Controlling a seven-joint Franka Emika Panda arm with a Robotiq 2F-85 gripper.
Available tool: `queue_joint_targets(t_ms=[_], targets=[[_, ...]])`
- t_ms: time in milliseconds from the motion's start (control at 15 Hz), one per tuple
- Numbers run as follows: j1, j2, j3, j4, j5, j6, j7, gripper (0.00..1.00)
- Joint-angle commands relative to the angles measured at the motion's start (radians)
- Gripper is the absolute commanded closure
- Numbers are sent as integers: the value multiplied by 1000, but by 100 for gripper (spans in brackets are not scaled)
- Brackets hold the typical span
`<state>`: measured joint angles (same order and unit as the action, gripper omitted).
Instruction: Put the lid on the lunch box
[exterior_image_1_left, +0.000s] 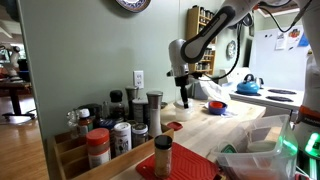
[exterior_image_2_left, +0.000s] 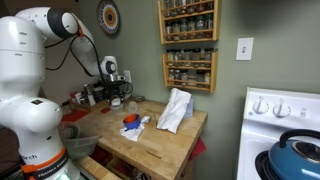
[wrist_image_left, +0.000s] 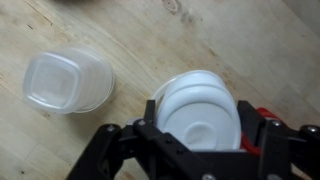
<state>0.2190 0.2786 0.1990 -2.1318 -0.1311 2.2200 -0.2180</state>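
Note:
In the wrist view my gripper (wrist_image_left: 205, 128) is shut on the lid (wrist_image_left: 198, 103), a flat round white disc held between the two black fingers above the wooden counter. The lunch box (wrist_image_left: 66, 82), a low translucent whitish container, stands open on the wood to the left of the gripper, apart from the lid. A red piece (wrist_image_left: 263, 118) shows just behind the right finger. In both exterior views the gripper (exterior_image_1_left: 183, 100) (exterior_image_2_left: 117, 95) hangs low over the counter; the lid and the lunch box look small and whitish there.
A wooden counter (exterior_image_2_left: 160, 140) carries a white cloth (exterior_image_2_left: 175, 110) and a red-and-blue object (exterior_image_2_left: 130, 122). Several spice jars (exterior_image_1_left: 120, 128) stand in front. A blue kettle (exterior_image_1_left: 248, 86) sits on the stove. A spice rack (exterior_image_2_left: 188, 40) hangs on the wall.

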Motion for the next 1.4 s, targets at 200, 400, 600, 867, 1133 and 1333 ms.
queue_joint_targets(t_ms=[200,400,600,867,1133,1333], targets=[[-5,-14,5,5,-11,-54,-12,44],[-5,-12,7,6,-8,-55,-15,43],[-4,-10,7,8,-8,-57,-17,43],[-3,-11,8,9,-8,-58,-17,31],[-3,-11,10,9,-7,-59,-18,0],[-3,-12,11,8,-8,-61,-19,0]])
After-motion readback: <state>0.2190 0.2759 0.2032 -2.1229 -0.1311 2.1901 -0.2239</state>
